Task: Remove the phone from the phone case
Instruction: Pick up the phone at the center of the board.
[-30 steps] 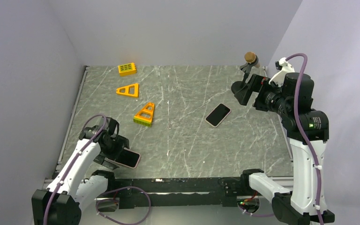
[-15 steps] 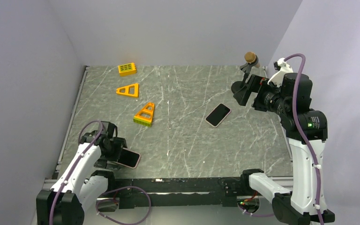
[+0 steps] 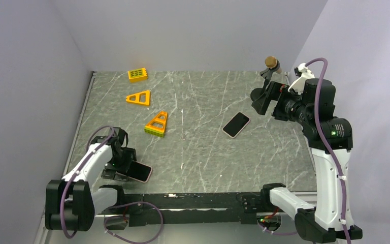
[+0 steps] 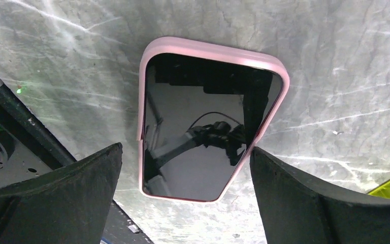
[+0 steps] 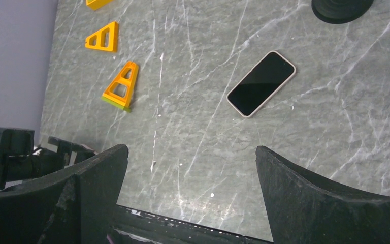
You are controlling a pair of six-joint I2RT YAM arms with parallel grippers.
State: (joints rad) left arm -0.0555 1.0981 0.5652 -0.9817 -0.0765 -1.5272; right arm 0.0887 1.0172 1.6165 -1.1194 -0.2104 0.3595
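A phone (image 4: 210,132) with a glossy black face lies flat in a pink phone case (image 4: 208,50) at the table's near left (image 3: 139,172). My left gripper (image 3: 125,164) is open just left of it, low over the table. In the left wrist view the left gripper (image 4: 185,152) has one finger on each side of the case's near end, touching nothing. A second black phone (image 3: 236,124) with a thin pale rim lies flat right of centre. My right gripper (image 3: 260,99) hangs open and empty, high above the table's right side and apart from that phone (image 5: 261,84).
Two orange triangle frames (image 3: 138,97) (image 3: 157,124) and an orange gridded block (image 3: 137,74) lie at the back left. A brown-topped object on a black stand (image 3: 270,63) is at the back right. The black front rail (image 3: 183,201) runs just in front of the pink case.
My left arm has folded down and back toward its base, with the gripper still open beside the pink case. The right arm shifted slightly. Neither phone moved.
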